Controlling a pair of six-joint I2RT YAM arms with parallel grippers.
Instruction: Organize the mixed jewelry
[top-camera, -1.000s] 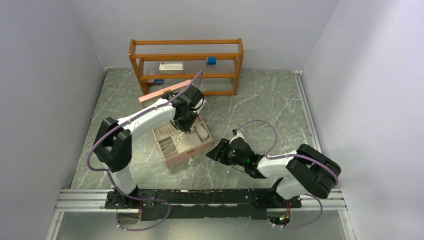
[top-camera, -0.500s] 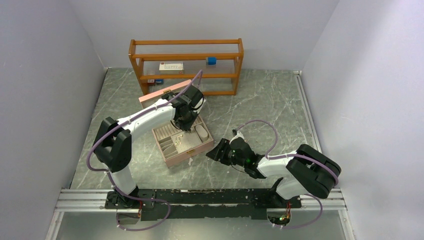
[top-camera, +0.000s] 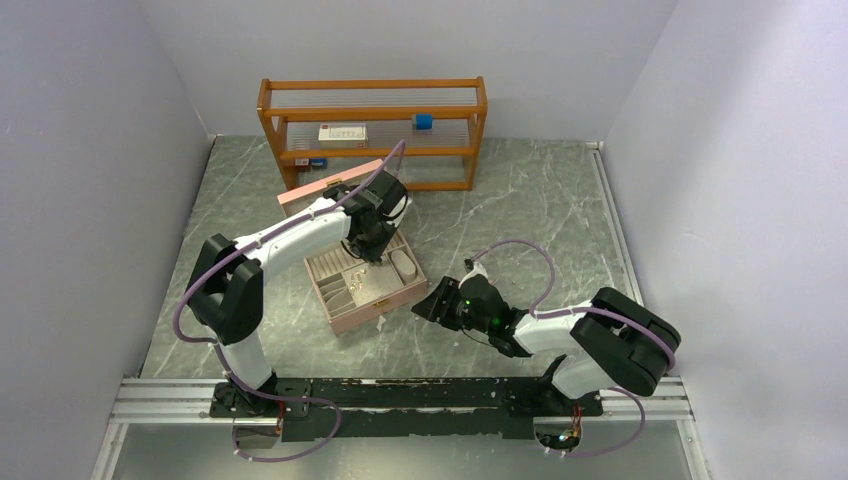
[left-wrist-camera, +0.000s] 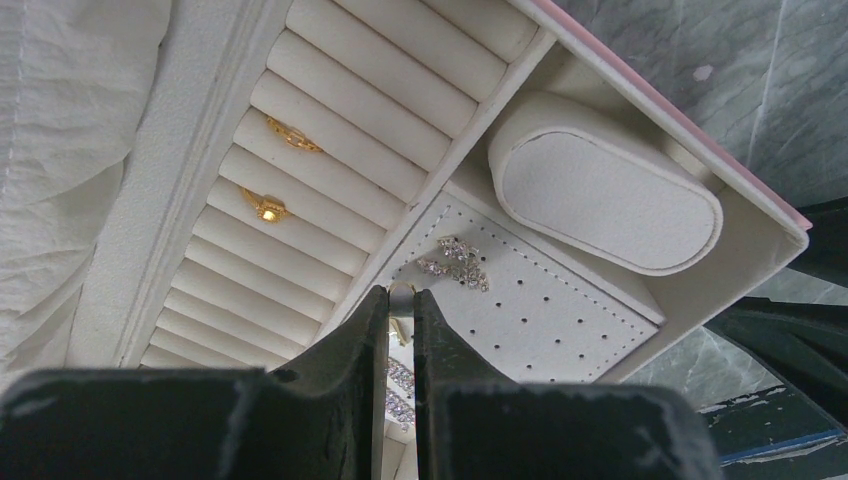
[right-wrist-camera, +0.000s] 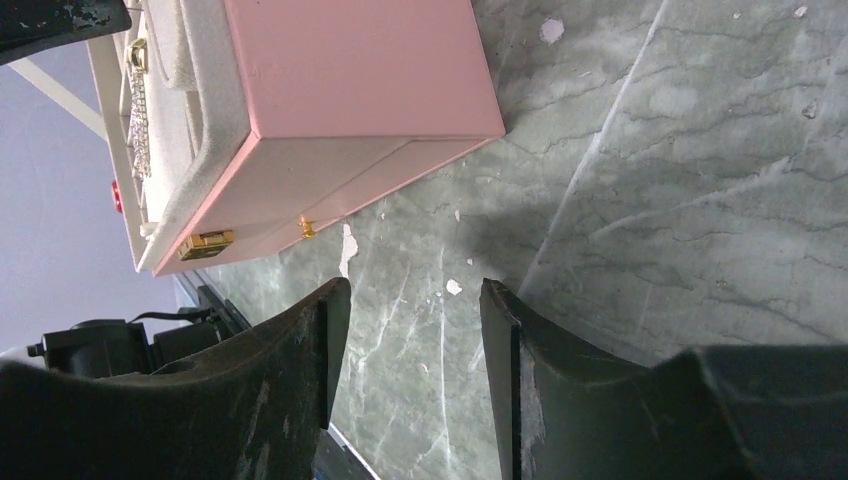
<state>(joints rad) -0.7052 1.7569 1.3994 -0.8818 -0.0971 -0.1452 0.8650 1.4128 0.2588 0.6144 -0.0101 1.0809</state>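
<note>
Gold jewelry piece (left-wrist-camera: 398, 328) is held pinched in unmoved left claw (left-wrist-camera: 400, 296) over earring pad (left-wrist-camera: 540, 300), unplaced; right claw (right-wrist-camera: 412, 300) is held open.

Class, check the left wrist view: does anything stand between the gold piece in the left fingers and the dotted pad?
Nothing visible does. The left fingers hold the gold piece just over the dotted pad; silver earrings lie on it, to one side.
</note>
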